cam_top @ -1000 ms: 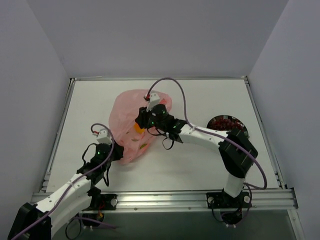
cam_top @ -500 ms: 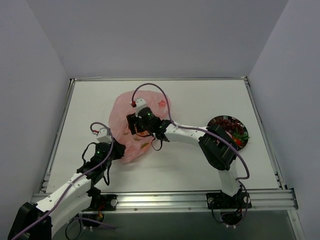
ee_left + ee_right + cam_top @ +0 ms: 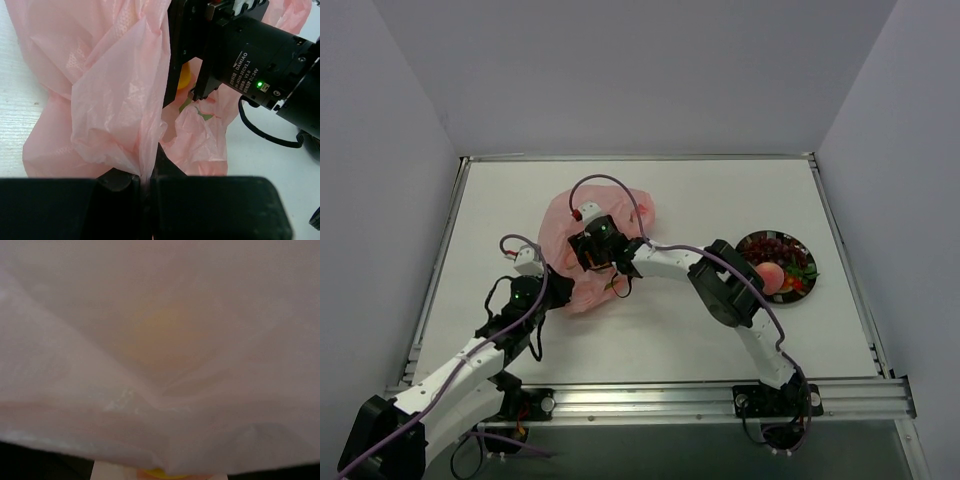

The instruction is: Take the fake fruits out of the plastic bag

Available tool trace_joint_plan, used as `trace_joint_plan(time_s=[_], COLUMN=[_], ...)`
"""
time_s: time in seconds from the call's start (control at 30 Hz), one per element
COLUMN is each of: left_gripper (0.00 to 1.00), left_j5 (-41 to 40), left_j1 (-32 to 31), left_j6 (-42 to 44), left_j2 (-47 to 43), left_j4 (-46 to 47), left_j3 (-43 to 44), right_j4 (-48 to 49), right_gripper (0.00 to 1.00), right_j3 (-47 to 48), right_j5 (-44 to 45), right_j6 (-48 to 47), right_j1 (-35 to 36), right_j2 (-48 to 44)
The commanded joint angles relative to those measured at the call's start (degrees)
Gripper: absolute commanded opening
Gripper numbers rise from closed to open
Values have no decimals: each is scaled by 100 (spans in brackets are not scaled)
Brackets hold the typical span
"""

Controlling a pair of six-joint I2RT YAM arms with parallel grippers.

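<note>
- plastic bag (image 3: 560, 215): thin, crinkly, translucent pink film, slumped on the desk (image 3: 720, 200).
- right pincer (image 3: 185, 95): inside the bag mouth, reaching for fruit. Not gripping yet.
- left pincer (image 3: 147, 182): clamped on a bag fold as anchor.
- yellow fruit (image 3: 183, 75): smooth, rounded, between the right pincer's fingers. Next move: close without catching film, then lift out.

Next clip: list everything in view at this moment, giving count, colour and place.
plastic bag: one, translucent pink, crumpled left of the table's centre
yellow fruit: one, yellow, inside the bag
plate: one, dark-rimmed, right side of the table
grape bunch: one, dark purple, far half of the plate
round fruit: one, pinkish-red, near half of the plate
red-orange pieces: count unclear, with green, plate's right edge
table: one, white
left gripper: black, fingers shut on the bag's near edge
right gripper: black, reaching into the bag, fingers partly hidden
</note>
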Motion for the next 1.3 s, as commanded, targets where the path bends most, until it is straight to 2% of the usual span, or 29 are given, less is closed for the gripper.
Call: trace_joint_plan(time_s=[0.0, 0.03, 0.07, 0.13, 0.17, 0.27, 0.5, 0.73, 0.9, 0.97, 1.03, 1.13, 1.17, 1.27], left_gripper=[2, 2, 3, 2, 2, 2, 2, 2, 2, 2, 2, 2, 2, 2], left_j5=[-29, -55, -107, -186, -274, -467, -731, -872, -881, -855, -811, -688, -583, -451], left_j1=[36, 36, 44, 45, 36, 36, 45, 53, 62, 71, 62, 71, 80, 88], left_j6=[-69, -69, -78, -96, -105, -131, -193, -201, -175, -123, -61, 27, 53, 97], left_j2=[81, 107, 116, 116, 116, 98, -60, -112, -165, -139, -95, -33, -7, 11], left_j4=[329, 347, 355, 294, 268, 198, 4, -49, -23, 13, 109, 197, 241, 347], left_j3=[271, 279, 297, 358, 393, 473, 587, 657, 675, 666, 640, 588, 561, 500], right_j4=[-62, -19, 51, 297, 376, 553, 298, 561, -159, -212, -247, -439, -780, -1492], right_gripper=[67, 56, 41, 26, 25, 24, 24, 24, 25, 24, 19, 17, 17, 17], right_j3=[328, 311, 259, 31, -49, -295, -1042, -2175, -2780, -3194, -3877, -4800, -4970, -5409], right_j5=[75, 109, 75, -109, -362, -932, -1418, -1147, -1420, -1174, -772, 396, 1166, 1787], right_j6=[-52, 0, 44, 114, 132, 185, 536, 800, 747, 1018, 1396, 2283, 2486, 3189], right_j1=[-40, -31, -31, -5, 12, 48, 39, 39, -119, -233, -654, -1425, -1559, -2157], right_j2=[7, -28, -185, -414, -676, -1177, -2154, -3269, -3982, -4597, -5445, -6650, -6908, -7708])
